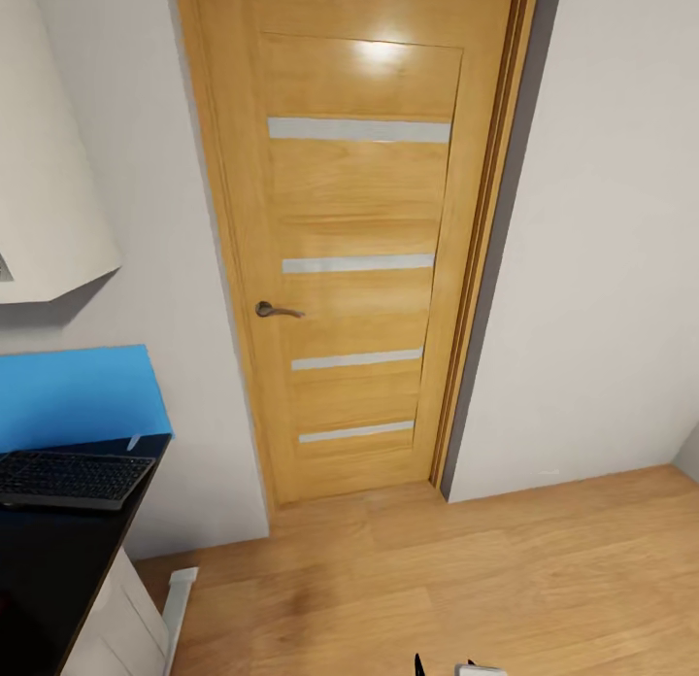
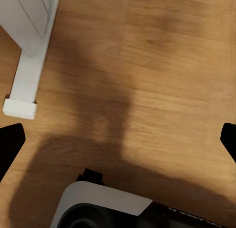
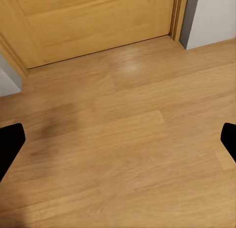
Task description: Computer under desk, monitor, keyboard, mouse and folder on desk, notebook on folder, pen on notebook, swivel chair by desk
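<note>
Table (image 1: 58, 559): the glossy black top is seen at the near left, its white leg (image 2: 24, 85) standing on the wooden floor (image 1: 466, 579).
Keyboard (image 1: 73, 477): lies flat on the table; this step is judged done.
Folder (image 1: 78, 394): not made out; the bright blue thing just beyond the keyboard is an upright panel along the table's back edge.
Door (image 1: 359, 239): closed, faced by the head camera.
Left tool (image 2: 118, 139): spread wide, nothing held, over the floor.
Right tool (image 3: 118, 139): spread wide, nothing held.
Remaining: the monitor, mouse, folder, notebook, pen and chair placements cannot be confirmed.
</note>
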### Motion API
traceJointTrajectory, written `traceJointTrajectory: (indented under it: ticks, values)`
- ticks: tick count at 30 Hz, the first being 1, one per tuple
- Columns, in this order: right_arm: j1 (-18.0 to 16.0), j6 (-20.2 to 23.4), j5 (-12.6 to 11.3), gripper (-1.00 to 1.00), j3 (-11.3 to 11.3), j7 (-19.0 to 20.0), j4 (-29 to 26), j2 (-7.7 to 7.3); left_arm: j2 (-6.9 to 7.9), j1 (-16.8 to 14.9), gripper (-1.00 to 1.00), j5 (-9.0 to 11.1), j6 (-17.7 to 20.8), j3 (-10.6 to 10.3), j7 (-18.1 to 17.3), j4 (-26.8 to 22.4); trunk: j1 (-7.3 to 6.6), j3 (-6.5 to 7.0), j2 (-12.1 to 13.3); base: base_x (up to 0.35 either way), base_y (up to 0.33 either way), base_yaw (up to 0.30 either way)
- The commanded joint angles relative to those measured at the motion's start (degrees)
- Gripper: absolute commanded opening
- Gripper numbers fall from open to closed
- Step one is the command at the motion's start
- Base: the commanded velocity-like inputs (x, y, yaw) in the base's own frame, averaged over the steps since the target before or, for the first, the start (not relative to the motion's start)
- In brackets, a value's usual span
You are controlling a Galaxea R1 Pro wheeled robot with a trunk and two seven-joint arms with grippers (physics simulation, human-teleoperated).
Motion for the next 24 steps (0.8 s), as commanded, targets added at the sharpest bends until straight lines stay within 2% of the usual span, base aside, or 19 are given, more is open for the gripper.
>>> traceJointTrajectory:
  ticks: [1, 11, 19, 24]
  values:
    - [0.0, -0.2, -0.1, 1.0, -0.2, 0.1, 0.0, 0.02, -0.05, 0.0, 1.0, -0.1, -0.1, 0.3, 0.0, 0.0, 0.01, 0.02, -0.1, 0.01, -0.004, 0.0]
    - [0.0, -0.2, -0.1, 1.0, -0.2, 0.1, 0.1, 0.05, -0.01, -0.1, 1.0, -0.1, -0.1, 0.3, 0.0, 0.0, 0.01, 0.91, -0.1, -0.017, -0.001, 0.0]
    - [0.0, -0.2, -0.1, 1.0, -0.1, 0.1, 0.1, 0.09, 0.01, 0.0, 1.0, -0.1, -0.1, 0.3, 0.0, 0.0, 0.01, 1.6, -0.1, -0.291, 0.0, 0.088]
    - [0.0, -0.2, -0.1, 1.0, -0.1, 0.1, 0.1, 0.1, 0.01, -0.1, 1.0, -0.1, -0.1, 0.3, 0.0, 0.0, 0.01, 1.86, -0.1, -0.144, 0.0, 0.097]
